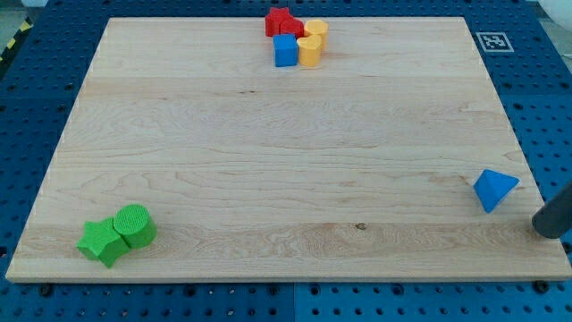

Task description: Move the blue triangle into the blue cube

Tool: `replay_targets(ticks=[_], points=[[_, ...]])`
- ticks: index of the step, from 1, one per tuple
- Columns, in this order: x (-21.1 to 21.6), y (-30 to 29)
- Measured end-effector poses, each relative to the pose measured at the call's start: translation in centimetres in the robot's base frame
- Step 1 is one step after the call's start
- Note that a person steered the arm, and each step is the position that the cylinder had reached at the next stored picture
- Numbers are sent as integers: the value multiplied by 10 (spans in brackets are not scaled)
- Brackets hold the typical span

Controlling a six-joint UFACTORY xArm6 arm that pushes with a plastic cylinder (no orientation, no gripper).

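My tip [547,231], a plain rod with no fingers to open or close, stands just right of the blue triangle [493,189]. The blue cube [285,51] is far, among red and yellow blocks; an off-centre push may spin the triangle away.

No words, brands or numbers can be read anywhere. The only sign is a black-and-white square marker [493,41] printed just outside the wooden board [268,161], by its two o'clock corner.

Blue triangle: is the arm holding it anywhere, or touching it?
Nothing held. My tip sits just to the view's right of the blue triangle, with a small gap, no contact.
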State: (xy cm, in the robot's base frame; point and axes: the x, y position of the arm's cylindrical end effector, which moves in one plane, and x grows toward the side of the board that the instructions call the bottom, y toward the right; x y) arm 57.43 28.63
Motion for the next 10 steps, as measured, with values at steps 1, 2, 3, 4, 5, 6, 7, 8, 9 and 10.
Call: replay_targets(ticks=[1,2,3,4,5,6,7,8,9,10], points=[[-15,0],[-34,-11],[-37,-25],[-37,-34],[-42,-56],[-47,-84],[-54,-114],[-67,-143],[-91,-170],[-119,-196]])
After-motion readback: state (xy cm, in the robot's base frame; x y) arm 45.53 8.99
